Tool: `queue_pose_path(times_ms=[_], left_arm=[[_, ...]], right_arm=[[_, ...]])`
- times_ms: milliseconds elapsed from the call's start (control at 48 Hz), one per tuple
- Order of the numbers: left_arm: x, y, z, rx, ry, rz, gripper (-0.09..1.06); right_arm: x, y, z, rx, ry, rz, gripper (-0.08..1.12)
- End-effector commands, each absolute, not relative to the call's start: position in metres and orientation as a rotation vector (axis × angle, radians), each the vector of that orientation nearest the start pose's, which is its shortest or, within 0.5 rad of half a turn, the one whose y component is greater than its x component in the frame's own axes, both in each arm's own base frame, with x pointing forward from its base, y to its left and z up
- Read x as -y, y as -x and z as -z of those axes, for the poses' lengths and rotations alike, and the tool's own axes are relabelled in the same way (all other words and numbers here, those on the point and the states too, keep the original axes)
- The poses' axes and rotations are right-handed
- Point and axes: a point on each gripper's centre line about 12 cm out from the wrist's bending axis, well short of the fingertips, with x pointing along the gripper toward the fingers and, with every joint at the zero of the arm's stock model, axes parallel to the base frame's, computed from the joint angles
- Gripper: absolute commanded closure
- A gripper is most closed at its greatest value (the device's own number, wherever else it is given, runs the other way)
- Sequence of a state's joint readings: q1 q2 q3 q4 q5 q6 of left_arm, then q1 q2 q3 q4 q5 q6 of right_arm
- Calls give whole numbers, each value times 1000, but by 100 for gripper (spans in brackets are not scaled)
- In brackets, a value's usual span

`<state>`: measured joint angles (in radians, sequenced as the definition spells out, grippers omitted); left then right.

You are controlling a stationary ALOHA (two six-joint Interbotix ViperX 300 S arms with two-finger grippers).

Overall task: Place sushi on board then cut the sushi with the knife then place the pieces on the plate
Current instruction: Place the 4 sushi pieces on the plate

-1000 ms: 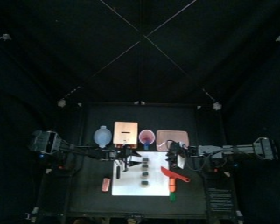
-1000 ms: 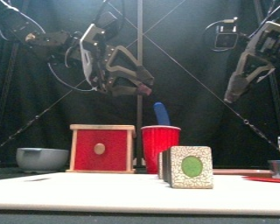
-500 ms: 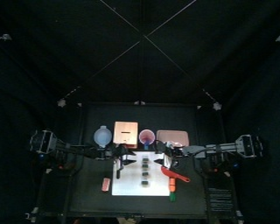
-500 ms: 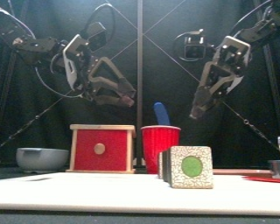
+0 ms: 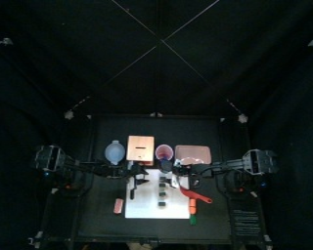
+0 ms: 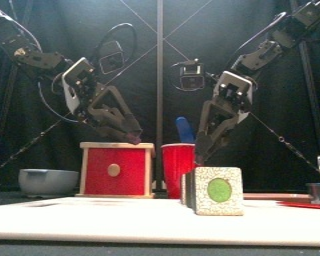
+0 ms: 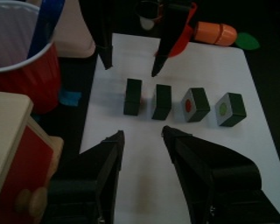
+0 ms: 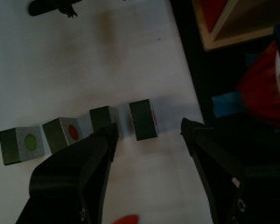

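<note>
Sushi pieces (image 7: pixel 163 101) stand in a row on the board (image 7: pixel 206 74), the cup (image 6: pixel 183 165) behind them.

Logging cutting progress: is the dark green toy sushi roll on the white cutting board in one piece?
No, four separate dark green blocks stand on the white cutting board, gaps between them.

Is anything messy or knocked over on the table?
Nothing is spilled or tipped. The four sushi pieces stand in a row on the white board. Only the red knife is out of the cup, lying at the board's right side.
</note>
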<state>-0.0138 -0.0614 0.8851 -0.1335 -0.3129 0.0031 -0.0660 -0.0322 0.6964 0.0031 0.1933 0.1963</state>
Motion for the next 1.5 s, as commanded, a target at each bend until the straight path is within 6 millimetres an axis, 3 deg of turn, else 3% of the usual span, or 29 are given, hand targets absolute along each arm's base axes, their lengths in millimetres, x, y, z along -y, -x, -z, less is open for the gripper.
queue_pose_path(times_ms=[21, 667, 896, 1083, 1500], left_arm=[[-1, -351, -155, -502, 108, -59, 18], [0, -350, -152, -518, 107, -58, 18], [-1, -349, -150, -526, 110, -61, 18], [0, -349, -150, -526, 111, -60, 18], [0, -349, -150, -529, 120, -63, 18]], right_arm=[[26, -371, -165, -811, -218, 147, 13], [31, -386, -139, -874, -197, 156, 14], [30, -388, -133, -890, -202, 156, 31], [29, -386, -137, -896, -204, 156, 47], [43, -337, -184, -928, -228, 208, 47]])
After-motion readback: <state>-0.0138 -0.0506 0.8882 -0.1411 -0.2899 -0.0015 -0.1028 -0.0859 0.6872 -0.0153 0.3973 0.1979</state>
